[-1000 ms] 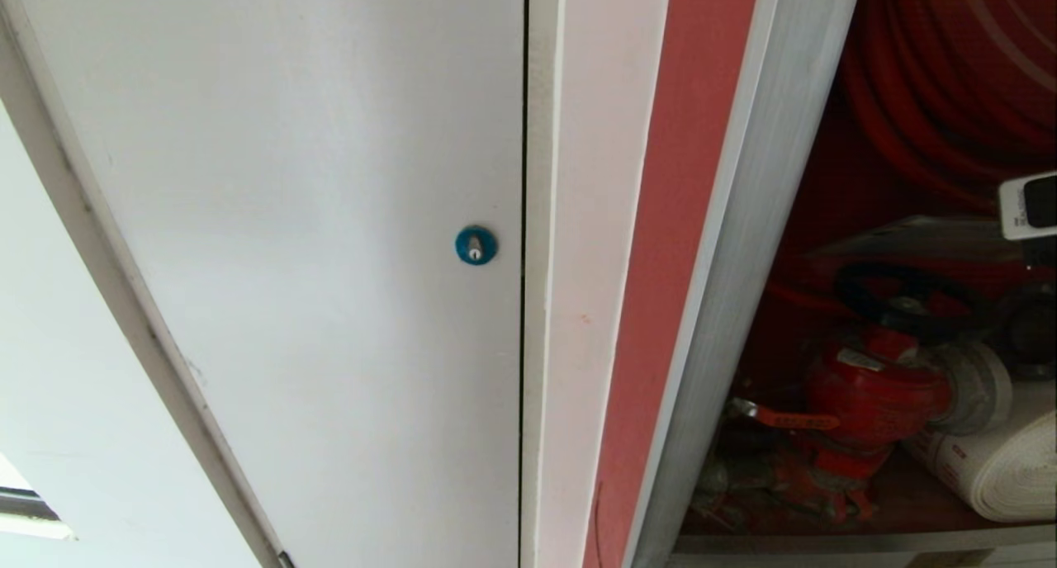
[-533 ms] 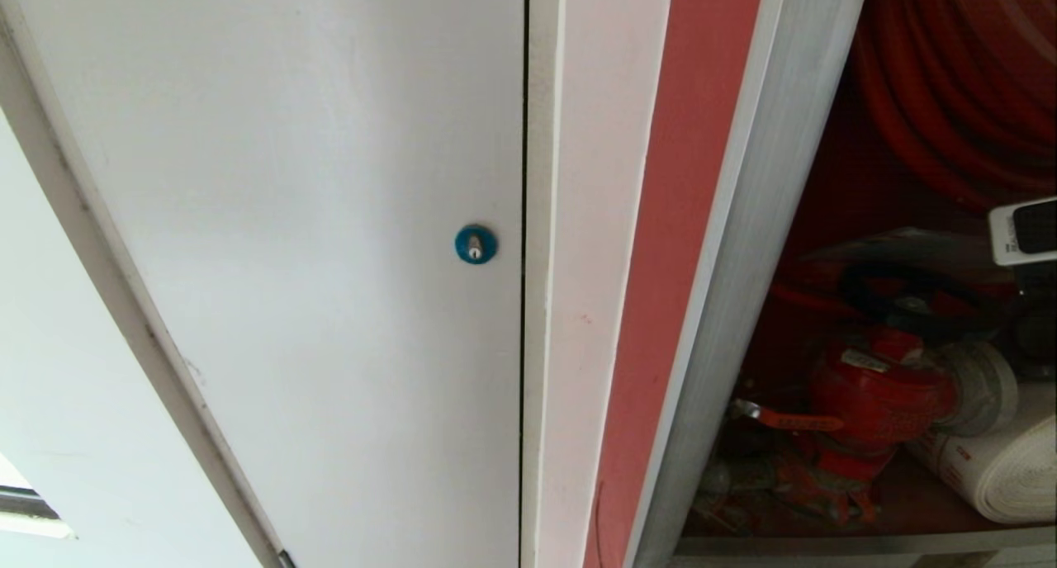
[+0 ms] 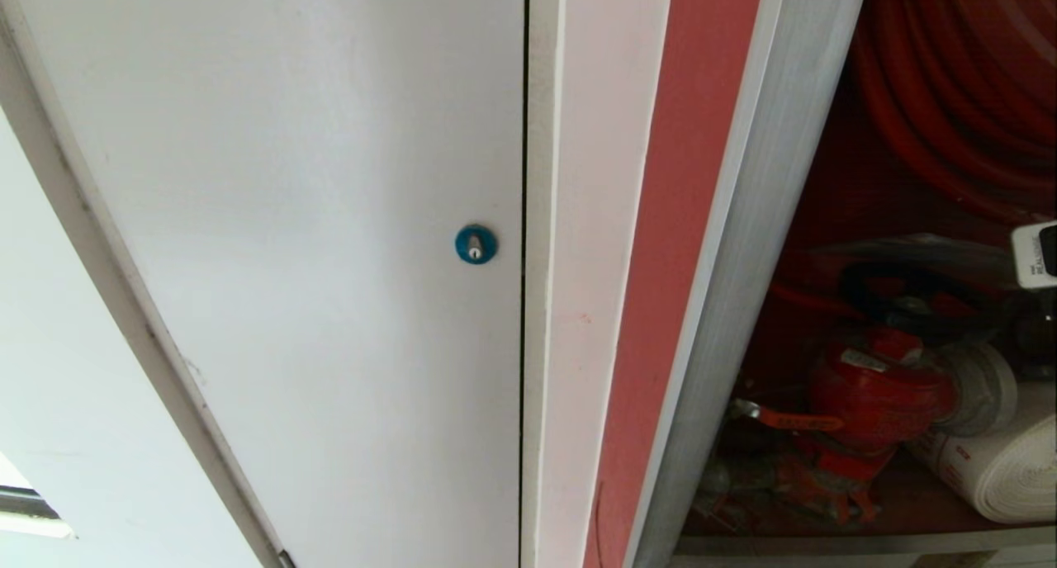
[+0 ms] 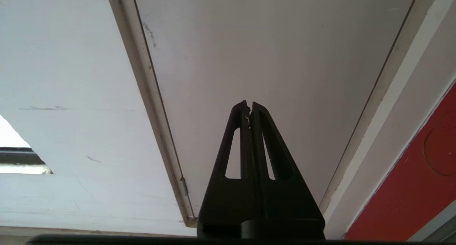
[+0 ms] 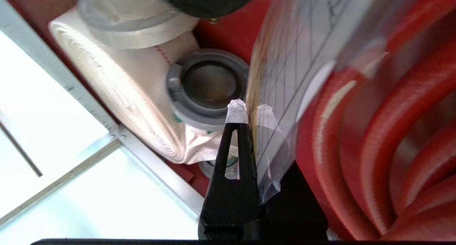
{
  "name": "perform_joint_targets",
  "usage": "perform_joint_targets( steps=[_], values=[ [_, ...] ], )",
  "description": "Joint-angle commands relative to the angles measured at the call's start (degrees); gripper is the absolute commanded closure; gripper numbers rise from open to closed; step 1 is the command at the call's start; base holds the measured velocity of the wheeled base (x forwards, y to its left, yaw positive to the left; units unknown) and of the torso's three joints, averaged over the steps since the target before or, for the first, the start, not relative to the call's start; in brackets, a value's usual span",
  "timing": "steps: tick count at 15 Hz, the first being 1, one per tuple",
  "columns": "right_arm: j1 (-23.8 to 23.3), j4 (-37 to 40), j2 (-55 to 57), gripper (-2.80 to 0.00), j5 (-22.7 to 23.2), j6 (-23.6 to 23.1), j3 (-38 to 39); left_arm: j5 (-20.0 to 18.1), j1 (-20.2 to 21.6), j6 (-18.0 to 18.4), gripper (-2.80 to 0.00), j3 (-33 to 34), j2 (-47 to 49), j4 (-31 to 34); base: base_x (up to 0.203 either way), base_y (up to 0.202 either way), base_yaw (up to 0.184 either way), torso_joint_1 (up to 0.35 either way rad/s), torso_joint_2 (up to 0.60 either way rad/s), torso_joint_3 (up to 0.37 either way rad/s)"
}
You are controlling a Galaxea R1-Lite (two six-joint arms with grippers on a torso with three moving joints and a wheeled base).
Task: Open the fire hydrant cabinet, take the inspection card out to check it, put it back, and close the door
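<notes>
The fire hydrant cabinet [image 3: 743,246] stands open at the right of the head view, its red valve [image 3: 879,395] and white rolled hose [image 3: 1003,473] low in the lower right. In the right wrist view the right end effector [image 5: 247,113] is clamped on the inspection card [image 5: 285,77], which stands edge-on at centre frame beside the red hose reel [image 5: 392,138]. The left end effector [image 4: 249,106], fingers together and empty, faces the white door [image 4: 267,60].
</notes>
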Motion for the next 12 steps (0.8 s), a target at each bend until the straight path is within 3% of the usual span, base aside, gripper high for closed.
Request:
perform_joint_targets(
  steps=[1, 12],
  values=[
    [-0.04, 0.22, -1.25, 0.00, -0.09, -0.51, 0.95, 0.00, 0.02, 0.02, 0.00, 0.18, -0.01, -0.02, 0.000, 0.000, 0.000, 0.000, 0.00, 0.000],
    [0.04, -2.03, -7.68, 0.00, -0.09, -1.20, 9.33, 0.00, 0.02, 0.02, 0.00, 0.18, -0.01, -0.02, 0.000, 0.000, 0.000, 0.000, 0.00, 0.000]
  ],
)
